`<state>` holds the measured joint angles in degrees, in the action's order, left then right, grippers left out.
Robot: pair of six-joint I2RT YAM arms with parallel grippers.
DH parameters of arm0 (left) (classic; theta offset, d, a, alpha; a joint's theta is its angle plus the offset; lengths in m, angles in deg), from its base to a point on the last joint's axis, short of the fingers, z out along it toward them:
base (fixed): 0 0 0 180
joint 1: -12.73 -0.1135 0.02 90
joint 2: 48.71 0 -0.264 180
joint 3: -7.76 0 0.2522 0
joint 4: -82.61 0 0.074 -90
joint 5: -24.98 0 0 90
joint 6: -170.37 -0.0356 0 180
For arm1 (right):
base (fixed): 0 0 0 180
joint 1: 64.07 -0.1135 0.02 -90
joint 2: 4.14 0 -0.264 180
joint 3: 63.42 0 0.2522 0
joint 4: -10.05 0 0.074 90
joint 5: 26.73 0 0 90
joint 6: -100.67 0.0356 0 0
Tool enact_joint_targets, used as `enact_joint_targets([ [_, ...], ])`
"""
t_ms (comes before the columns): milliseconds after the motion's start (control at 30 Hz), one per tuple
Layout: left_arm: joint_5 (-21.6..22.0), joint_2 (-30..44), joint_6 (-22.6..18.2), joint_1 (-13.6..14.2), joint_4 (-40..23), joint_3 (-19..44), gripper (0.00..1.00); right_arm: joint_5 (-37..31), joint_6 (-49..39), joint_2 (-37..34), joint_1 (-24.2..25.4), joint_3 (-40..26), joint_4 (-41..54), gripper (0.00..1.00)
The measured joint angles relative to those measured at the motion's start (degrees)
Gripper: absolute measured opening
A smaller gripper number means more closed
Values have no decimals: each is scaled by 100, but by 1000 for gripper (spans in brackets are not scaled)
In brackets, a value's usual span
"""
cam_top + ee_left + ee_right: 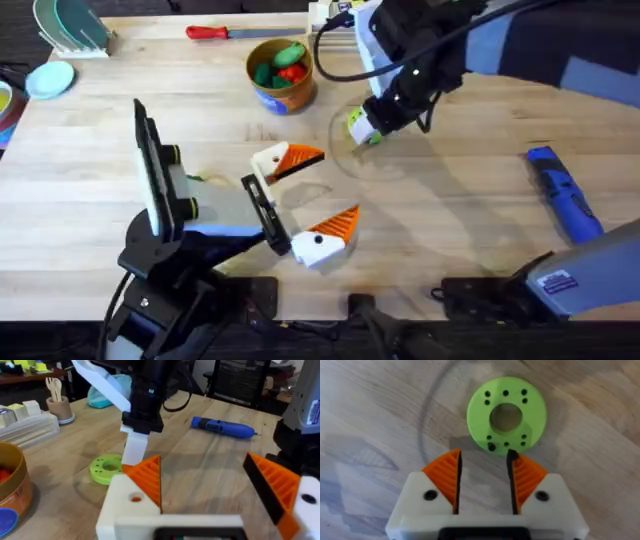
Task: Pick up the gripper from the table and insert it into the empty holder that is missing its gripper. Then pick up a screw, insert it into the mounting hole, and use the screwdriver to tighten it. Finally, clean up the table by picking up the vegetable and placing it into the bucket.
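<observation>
The right gripper [484,480] is hovering just above the lime-green ring disc [506,415], pointing straight down at the table [450,220]. Its orange ribbed pads are drawn in to a narrow slot and gripping nothing. The right arm is reaching across past the middle, elbow high and wrist bent down over the disc. The left gripper [310,197] is lying low and level over the table near the middle, spread wide and carrying nothing. On it the orange gripper [150,477] is already sitting in the white holder [122,505], so the insertion looks done. The mounting hole [135,497] is showing orange with no dark screw head in it, so the screw step seems to be the one in hand. One hole near the disc's edge is looking darker than the rest, possibly a screw standing in it, though that's hard to call from here. If so, the next move is calling for a small shift to centre that narrow slot on it, a short drop and a gentle pinch. The blue screwdriver [560,195] is waiting well off to the right, untouched. The bucket [282,92] is standing at the far side with green and red toy vegetables inside, and whether the task's vegetable is among them I can't say.
</observation>
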<state>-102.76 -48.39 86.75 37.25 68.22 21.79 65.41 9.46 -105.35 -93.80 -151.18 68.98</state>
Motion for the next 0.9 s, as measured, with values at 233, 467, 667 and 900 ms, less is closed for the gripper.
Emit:
enact_joint_targets([
  [233,0,0,0,0,0,0,993,-349,15,-55,-291,0,-308,450],
  [467,0,0,0,0,0,0,993,-676,108,-105,-324,0,-330,395],
  [667,0,-1,0,0,0,0,993,-729,141,-298,-325,0,-312,334],
  [900,0,0,-1,0,0,0,993,-828,170,-343,-326,-3,-327,142],
])
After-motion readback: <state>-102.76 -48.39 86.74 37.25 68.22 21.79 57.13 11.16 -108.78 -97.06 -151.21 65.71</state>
